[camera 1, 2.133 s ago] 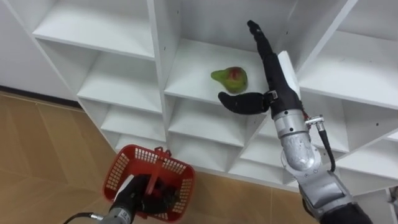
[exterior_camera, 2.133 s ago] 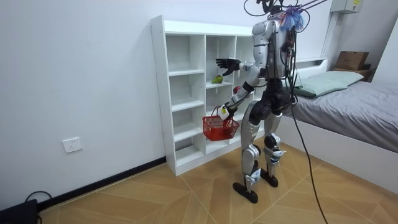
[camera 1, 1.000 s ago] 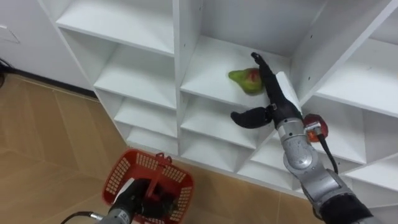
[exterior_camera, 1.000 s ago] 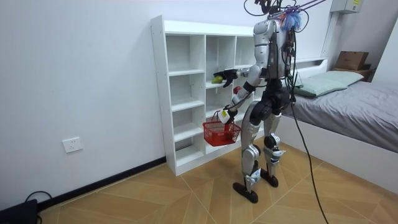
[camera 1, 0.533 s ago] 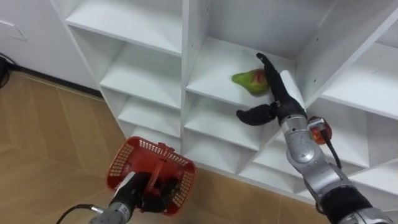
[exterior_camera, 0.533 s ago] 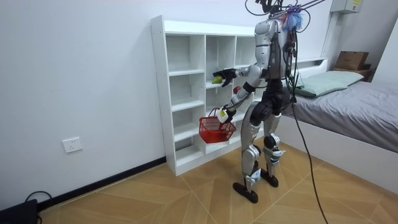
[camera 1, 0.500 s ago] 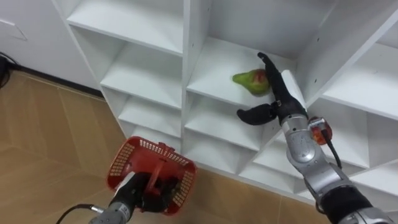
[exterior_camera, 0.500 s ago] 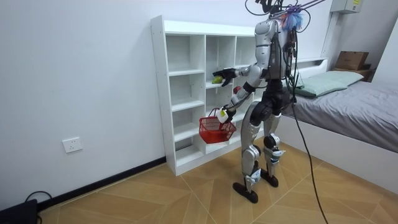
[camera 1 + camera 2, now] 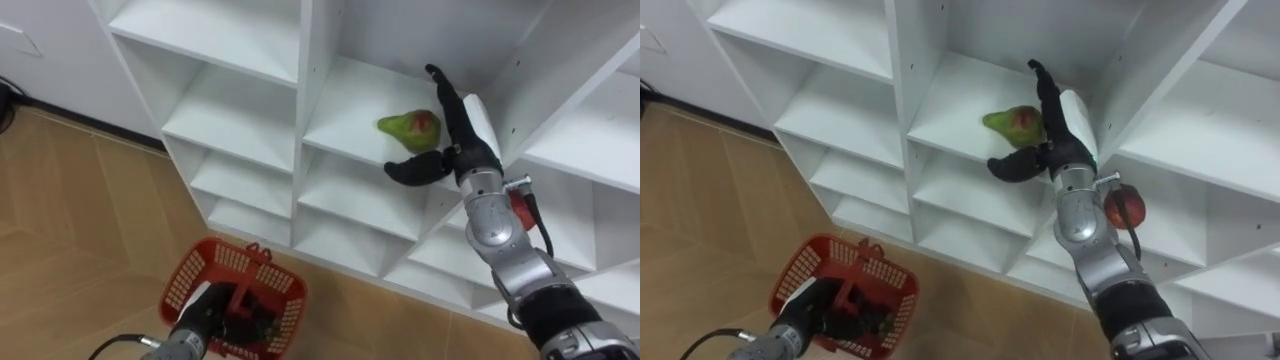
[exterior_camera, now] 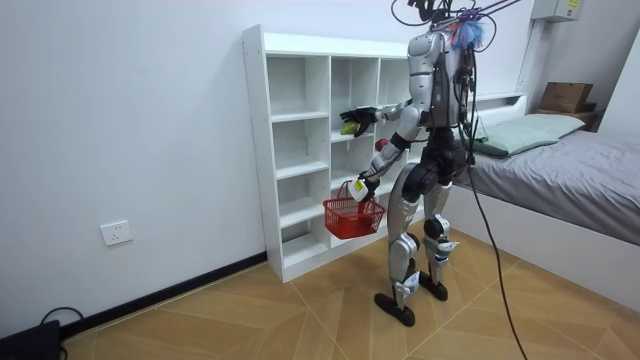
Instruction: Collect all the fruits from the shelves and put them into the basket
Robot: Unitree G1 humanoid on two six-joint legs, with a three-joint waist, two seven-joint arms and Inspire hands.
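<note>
The right hand [image 9: 460, 150] has moved closer. The green pear [image 9: 410, 126] on the closet shelf [image 9: 345, 112] now lies just left of its open fingers [image 9: 445, 98], above the thumb, so a grab looks near. The left hand [image 9: 205, 318] grips the red basket [image 9: 188, 272], far below.

A herringbone wooden floor [image 10: 250, 310] meets a plain white wall [image 10: 130, 120], with a dark skirting strip [image 10: 170, 288] along the joint; a white socket [image 10: 117, 233] sits low on that wall; at the room view's right stands a bed [image 10: 570, 190] under a grey cover, a pale green pillow [image 10: 518, 131] on it; a brown cardboard box [image 10: 566, 97] rests beyond.
</note>
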